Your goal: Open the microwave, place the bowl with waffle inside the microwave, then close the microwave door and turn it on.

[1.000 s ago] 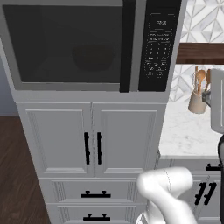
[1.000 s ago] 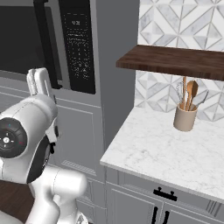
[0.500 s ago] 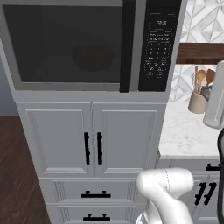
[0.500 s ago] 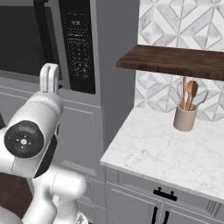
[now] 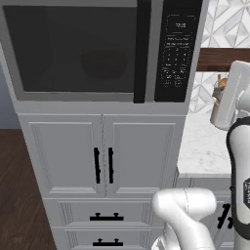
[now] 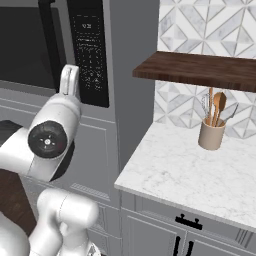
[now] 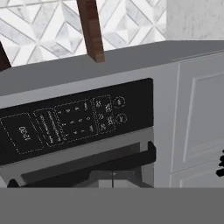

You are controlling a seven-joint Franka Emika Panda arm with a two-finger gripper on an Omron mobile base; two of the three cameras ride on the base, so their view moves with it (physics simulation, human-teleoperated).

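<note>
We see the microwave built into the grey cabinet column above the cabinet doors, and the microwave door is shut, its black bar handle running upright beside the keypad panel. Through the dark window we make out the bowl as a dim round shape inside the cavity, toward 3 o'clock of the window's centre.

Our fingers are pressed together with nothing between them. In the hand view the camera is rolled, so the keypad panel lies as a long band across the middle and the handle stretches below it, near the bottom edge. The panel sits at 12 o'clock from the fingers; whether they touch the microwave we cannot tell.

In the right base view the arm's white hand rises in front of the door handle's lower end. On the marble counter, at 3 o'clock of the microwave, a beige utensil crock stands under a dark wooden shelf.
</note>
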